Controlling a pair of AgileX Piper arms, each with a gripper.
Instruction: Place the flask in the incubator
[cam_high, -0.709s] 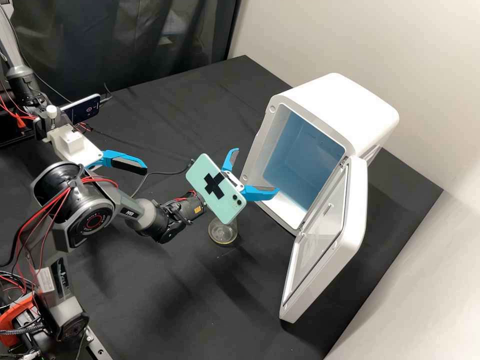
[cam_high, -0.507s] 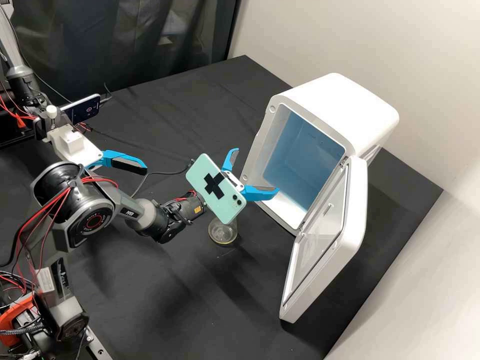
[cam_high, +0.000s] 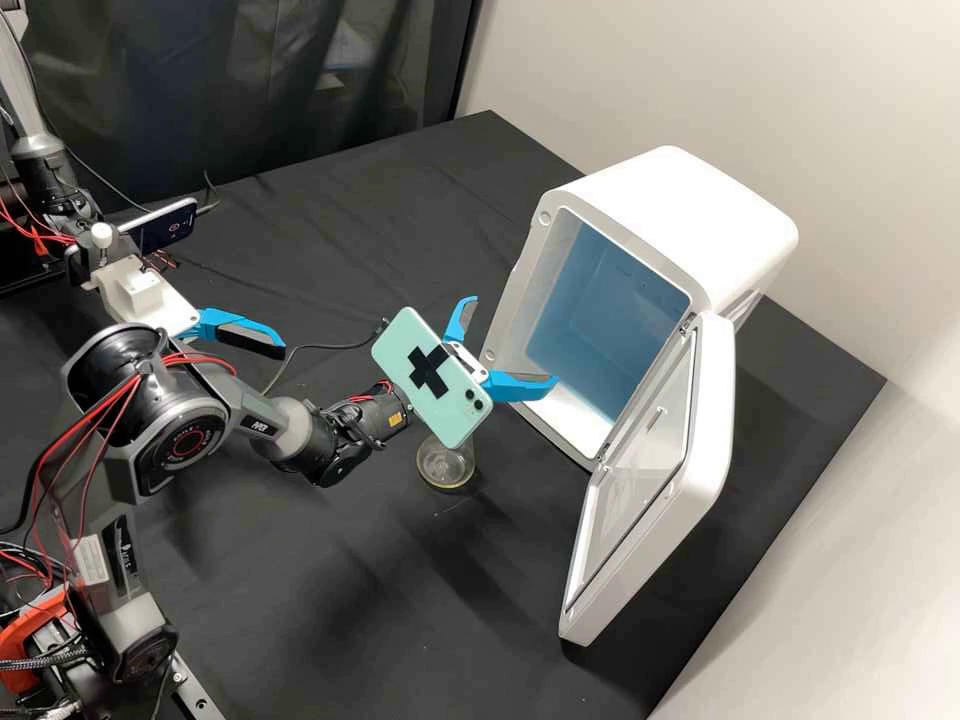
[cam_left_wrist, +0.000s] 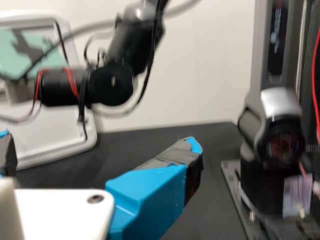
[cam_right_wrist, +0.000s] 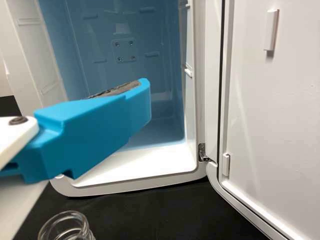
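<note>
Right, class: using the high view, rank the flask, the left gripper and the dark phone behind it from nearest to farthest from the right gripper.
1. The flask, directly below the right gripper.
2. The left gripper, well off to the picture's left.
3. The dark phone, beyond the left gripper, farther back and left.

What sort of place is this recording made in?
Most likely a laboratory robot workstation: a black-covered bench, a small white incubator with its door open, a glass flask standing in front of it, and a dark curtain behind.
</note>
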